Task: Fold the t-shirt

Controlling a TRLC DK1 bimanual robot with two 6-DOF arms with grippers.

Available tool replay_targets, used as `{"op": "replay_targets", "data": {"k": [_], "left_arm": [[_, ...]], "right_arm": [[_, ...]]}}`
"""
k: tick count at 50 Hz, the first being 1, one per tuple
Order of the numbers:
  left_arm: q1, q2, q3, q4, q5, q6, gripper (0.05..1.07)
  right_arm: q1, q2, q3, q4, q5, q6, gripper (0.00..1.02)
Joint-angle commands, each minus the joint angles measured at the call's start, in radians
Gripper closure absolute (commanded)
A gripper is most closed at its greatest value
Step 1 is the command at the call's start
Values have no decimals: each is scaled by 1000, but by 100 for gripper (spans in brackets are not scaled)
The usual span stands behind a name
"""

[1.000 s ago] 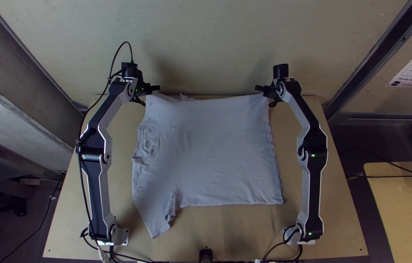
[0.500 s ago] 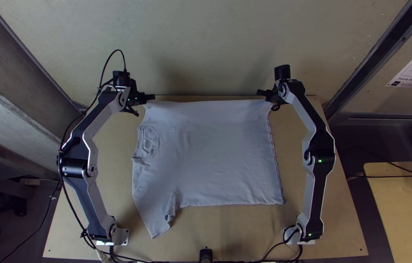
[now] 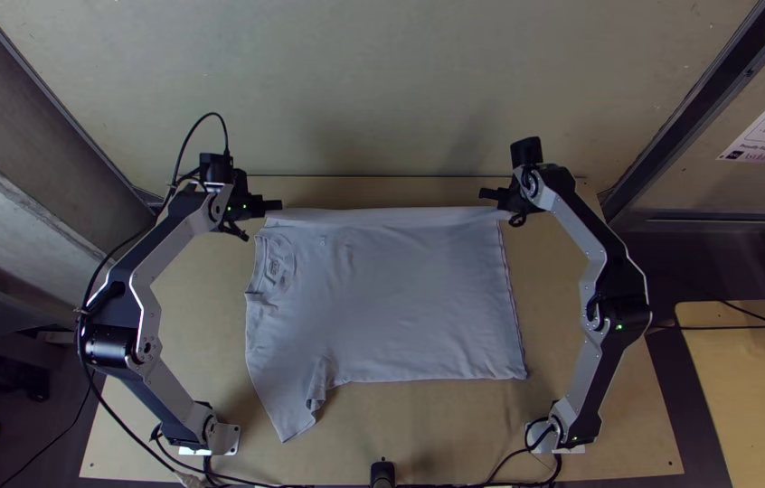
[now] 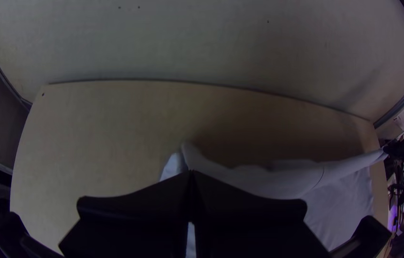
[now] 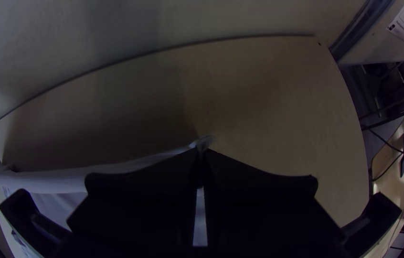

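The light grey t-shirt [image 3: 391, 298] lies on the table with its collar to the left and hem to the right, one sleeve toward the near edge. Its far edge is raised and pulled straight between the two grippers. At that edge's left end, my left gripper [image 3: 276, 206] is shut on the cloth; in its wrist view the fingertips of the left gripper [image 4: 191, 176] meet over the fabric. My right gripper [image 3: 491, 197] pinches the right end, by the hem corner, and a bit of cloth pokes past the right gripper's tips [image 5: 202, 152] in the right wrist view.
Bare wooden table [image 3: 382, 429] runs along the near side, and a strip of it lies beyond the shirt, up to the pale back wall [image 3: 382, 90]. Cables [image 3: 120, 429] loop beside the left arm. A second table [image 3: 744, 389] stands off to the right.
Both grippers have moved toward the near side, bringing the shirt's far edge with them; the left one also shifted slightly left. The collar, hem and near sleeve have stayed in place.
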Motion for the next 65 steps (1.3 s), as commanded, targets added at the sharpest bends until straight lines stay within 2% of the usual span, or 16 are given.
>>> {"op": "replay_targets", "data": {"k": [1, 19, 30, 41, 42, 44, 45, 46, 48, 49, 51, 52, 55, 59, 63, 65], "left_arm": [[14, -66, -77, 1, -2, 23, 105], [0, -170, -261, 30, -2, 35, 105], [-7, -202, -485, 180, -2, 31, 105], [-17, -184, -584, 260, -5, 21, 105], [-18, -181, -585, 263, -5, 21, 105], [-18, -171, -585, 265, -8, 21, 103], [-17, -165, -584, 265, -8, 20, 97], [-14, -161, -582, 263, -8, 18, 86], [-7, -147, -573, 252, -6, 18, 56], [-4, -141, -564, 239, -6, 20, 40], [2, -124, -530, 183, -5, 20, 17], [6, -115, -510, 151, -2, 23, 10], [20, -95, -444, 54, -2, 26, 9], [39, -148, -430, 53, 3, 24, 9], [60, -207, -413, 36, 109, 24, 9], [63, -230, -395, 2, 126, 24, 9]], "right_arm": [[4, -67, -81, 13, 23, -5, 100], [16, -173, -294, 79, 24, 2, 100], [32, -200, -409, 120, 46, 6, 100], [23, -193, -518, 177, 46, 6, 99], [21, -188, -520, 177, 46, 8, 93], [16, -180, -529, 175, 46, 26, 70], [13, -179, -535, 175, 46, 35, 54], [9, -177, -541, 174, 44, 44, 38], [-2, -179, -547, 174, 44, 52, 9], [-7, -179, -547, 172, 44, 58, 2], [-14, -182, -543, 161, 44, 64, 3], [-16, -188, -541, 158, 44, 64, 3], [-26, -219, -546, 152, 44, 63, 3], [-37, -274, -563, 148, 44, 63, 3], [-39, -338, -584, 148, 43, 61, 3], [-37, -371, -592, 146, 41, 61, 3]]}}
